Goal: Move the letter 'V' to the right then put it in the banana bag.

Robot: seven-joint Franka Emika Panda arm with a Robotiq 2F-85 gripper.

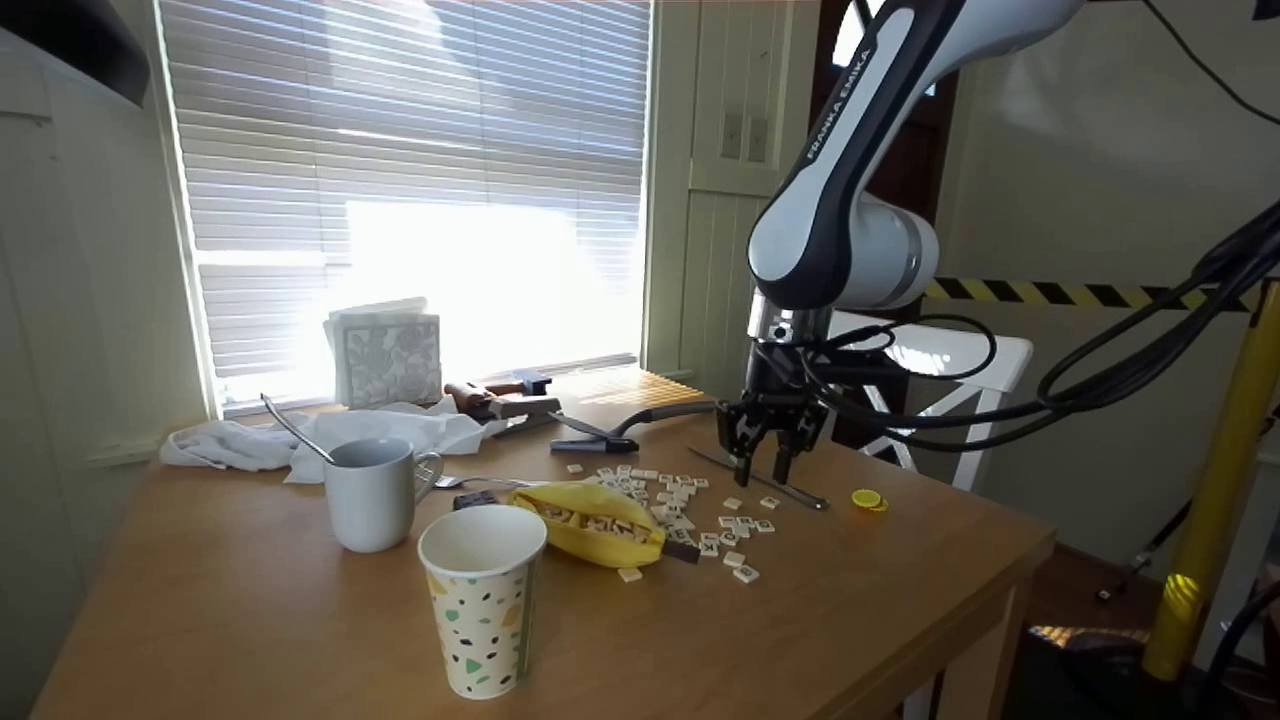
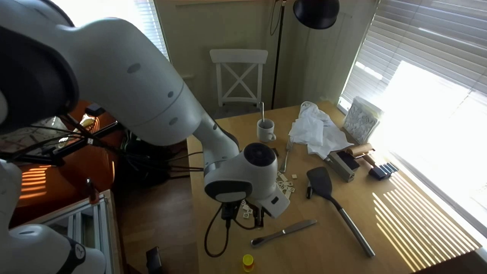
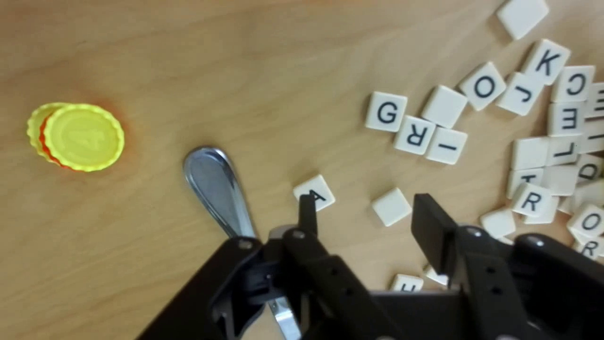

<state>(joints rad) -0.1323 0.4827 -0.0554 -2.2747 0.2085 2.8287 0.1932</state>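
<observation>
Wrist view: fingers (image 3: 432, 231) parted above the worktop (image 3: 113, 264), knife (image 3: 214, 182), yellow discs (image 3: 85, 137) and letter tiles (image 3: 415, 135) around; the banana bag (image 1: 593, 551) shows only in an exterior view.

- mug (image 1: 365, 505), spoon (image 1: 297, 430) leaning in it
- dotted ppr cup (image 1: 483, 630), nr mug
- fork (image 2: 285, 161), just beside mug, handle side
- crumpled wht cloth/paper (image 2: 310, 131), nr mug
- blk spatula (image 2: 319, 179), well apart fr mug
- knife (image 2: 283, 233), ditto
- ylw caps (image 3: 87, 137), farther fr mug than knife
- wht chair (image 2: 239, 56), behind mug in an ext. view
</observation>
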